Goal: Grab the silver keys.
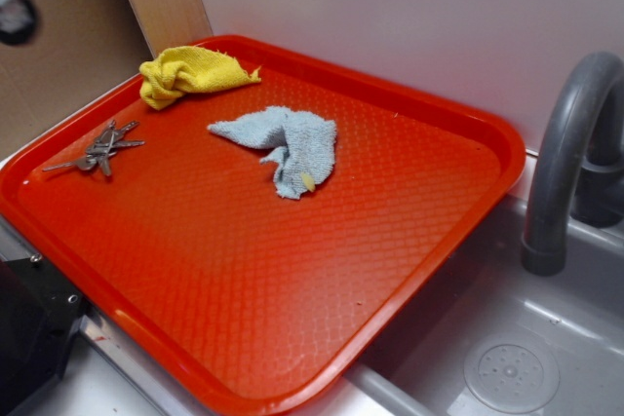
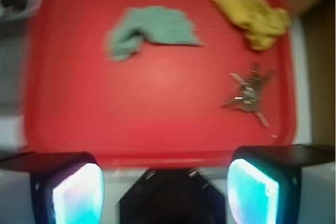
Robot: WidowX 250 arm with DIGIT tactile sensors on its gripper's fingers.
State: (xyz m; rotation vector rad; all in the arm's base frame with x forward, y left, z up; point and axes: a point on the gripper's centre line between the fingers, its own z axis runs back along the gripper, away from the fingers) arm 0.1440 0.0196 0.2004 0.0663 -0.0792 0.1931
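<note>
Exterior view – tray: a red tray (image 1: 429, 241) sat beside a grey sink (image 1: 507, 358) with its faucet (image 1: 565, 163).
Exterior view – target: the silver keys (image 1: 100, 147) lay fanned out flat near the tray's left edge, apart from both cloths.
Exterior view – cloths: a yellow cloth (image 1: 190, 72) lay in the far corner; a blue cloth (image 1: 283, 146) lay near the middle.
Exterior view – arm: the gripper itself could not be made out here.
Wrist view – gripper (image 2: 165, 184): the jaws stood wide apart and empty, the two pads at the lower frame corners, high above the tray's near rim.
Wrist view – target: the silver keys (image 2: 248, 95) lay ahead of the gripper and off toward its right pad, just short of the yellow cloth (image 2: 254, 17).
Wrist view – blue cloth (image 2: 152, 30): farther ahead, slightly left of centre.
Step in hand: seemingly the approach, nothing grasped yet.
Next move: probably shift forward and right until the keys sit between the pads, descend to the tray surface, then close; thin flat metal calls for a low, well-centred pinch.
</note>
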